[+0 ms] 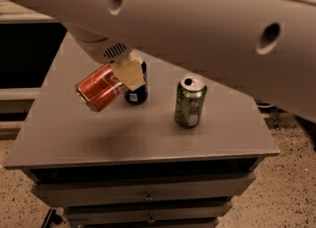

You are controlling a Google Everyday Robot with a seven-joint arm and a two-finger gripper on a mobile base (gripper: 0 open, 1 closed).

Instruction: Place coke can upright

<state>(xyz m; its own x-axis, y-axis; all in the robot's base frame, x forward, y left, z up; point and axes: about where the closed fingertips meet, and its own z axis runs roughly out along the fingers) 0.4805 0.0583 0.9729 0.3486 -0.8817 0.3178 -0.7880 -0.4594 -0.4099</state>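
Observation:
The coke can (100,88), red-orange with white script, hangs tilted on its side in the air above the left part of the grey cabinet top (64,133). My gripper (124,74) is shut on its upper right end; one tan finger (129,73) lies across the can. My large pale arm fills the top of the view. The can's shadow falls on the top below it.
A blue can (138,93) stands upright just behind and right of the held can, partly hidden by the finger. A green can (190,101) stands upright at the middle right. The cabinet has drawers (148,192) below and speckled floor around it.

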